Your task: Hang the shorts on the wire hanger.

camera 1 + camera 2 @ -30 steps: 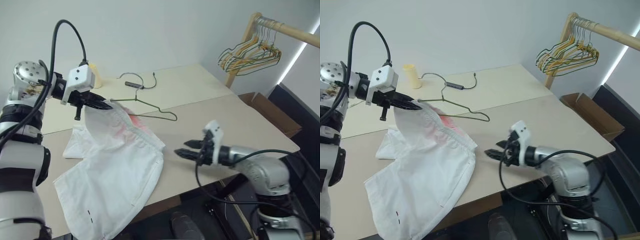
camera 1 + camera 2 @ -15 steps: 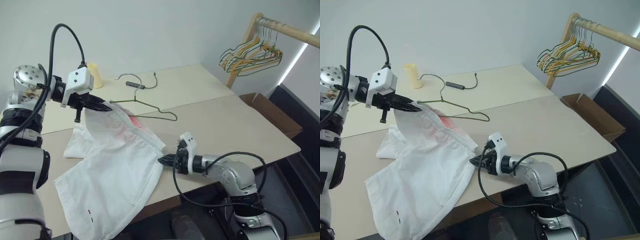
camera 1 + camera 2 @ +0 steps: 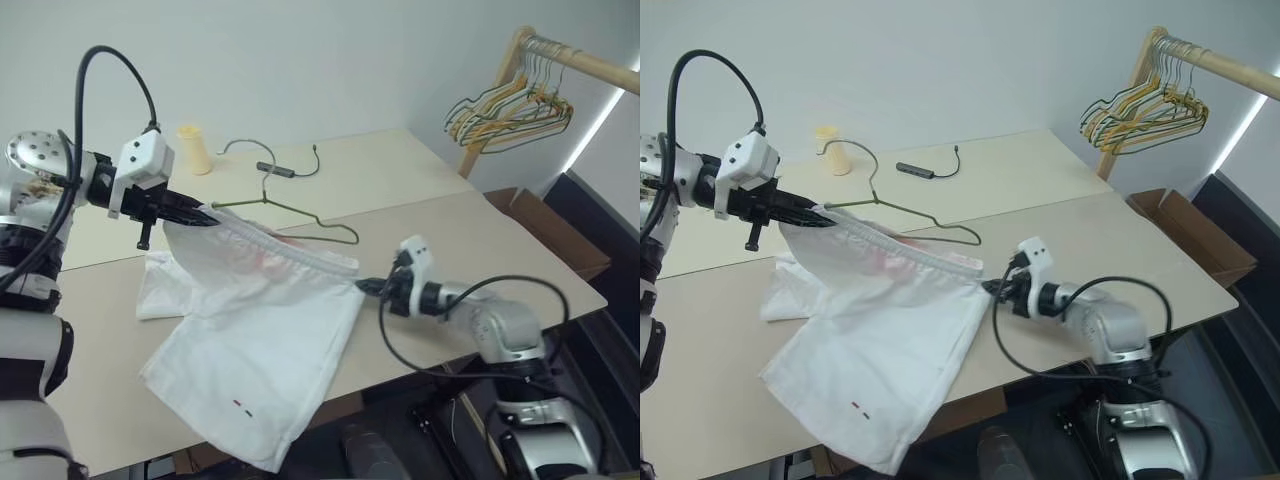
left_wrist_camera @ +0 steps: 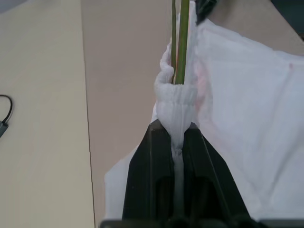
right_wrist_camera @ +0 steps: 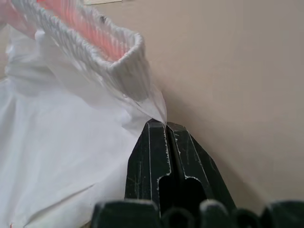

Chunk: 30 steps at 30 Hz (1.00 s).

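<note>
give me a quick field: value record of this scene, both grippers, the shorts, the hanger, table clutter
left gripper: shut on the waistband of the shorts, raised above the table
right gripper: shut on a pinch of fabric just below the waistband at the opposite side
shorts: waistband stretched between the two grippers, legs draped on the table
wire hanger: one end inside the waistband at the left gripper, the rest held up above the table behind the shorts
clutter: yellow cup, black cable
background: coloured hangers on a wooden rack

shorts (image 3: 262,340) on table (image 3: 470,240), hanger (image 3: 300,213) behind
</note>
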Available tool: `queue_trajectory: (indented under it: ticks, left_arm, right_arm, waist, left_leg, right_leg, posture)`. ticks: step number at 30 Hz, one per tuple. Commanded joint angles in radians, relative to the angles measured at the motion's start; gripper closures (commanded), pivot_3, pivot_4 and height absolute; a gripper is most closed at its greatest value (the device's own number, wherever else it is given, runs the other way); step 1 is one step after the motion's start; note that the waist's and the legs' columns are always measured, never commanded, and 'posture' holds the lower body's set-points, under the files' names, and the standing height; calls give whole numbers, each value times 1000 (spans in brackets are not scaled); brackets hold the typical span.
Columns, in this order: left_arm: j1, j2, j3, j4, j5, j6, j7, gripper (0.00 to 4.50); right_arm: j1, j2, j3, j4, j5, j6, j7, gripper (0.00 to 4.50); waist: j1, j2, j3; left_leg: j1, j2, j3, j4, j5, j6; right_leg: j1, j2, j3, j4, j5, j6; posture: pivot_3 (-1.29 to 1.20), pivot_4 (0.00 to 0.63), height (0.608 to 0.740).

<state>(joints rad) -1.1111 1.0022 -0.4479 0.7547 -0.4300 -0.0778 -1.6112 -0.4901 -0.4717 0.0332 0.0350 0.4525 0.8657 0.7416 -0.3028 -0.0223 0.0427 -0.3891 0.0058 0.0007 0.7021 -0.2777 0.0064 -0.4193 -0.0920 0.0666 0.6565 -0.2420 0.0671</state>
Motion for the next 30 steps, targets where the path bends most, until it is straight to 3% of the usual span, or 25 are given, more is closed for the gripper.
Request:
queue_trajectory:
  ticks: [1,9,18,24,30]
  left_arm:
    - [-4,39,-9,-11,-22,-7,-3,4500]
    - [3,14,7,51,77,-43,-3,4500]
    - [-4,-48,60,97,237,-124,10,4500]
    - [-17,-111,104,150,341,-163,71,4500]
    - [-18,-166,177,146,352,-144,106,4500]
  right_arm:
    - [-38,-55,4,57,-34,-67,58,4468]
    - [-69,-101,27,81,-75,-148,112,4468]
    - [-106,-187,143,-114,-284,-367,89,4468]
    - [-204,-192,170,-191,-334,-369,100,4468]
    - [-268,-163,194,-237,-361,-361,97,4468]
  waist:
    - [0,0,0]
    - [1,0,0]
    - [15,0,0]
    - [14,0,0]
    - [14,0,0]
  left_leg:
    - [0,0,0,0,0,0]
    - [0,0,1,0,0,0]
    - [-1,-1,1,1,0,0]
    - [-1,-1,1,2,0,0]
    - [-1,-1,1,2,0,1]
  right_leg:
    - [0,0,0,0,0,0]
    - [0,0,1,0,0,0]
    - [-1,0,1,0,0,0]
    - [-1,0,1,0,0,1]
    - [-1,-1,1,0,0,0]
  posture:
    - [-238,0,740]
    - [-229,0,740]
    - [-239,0,740]
    - [-245,0,740]
    - [-246,0,740]
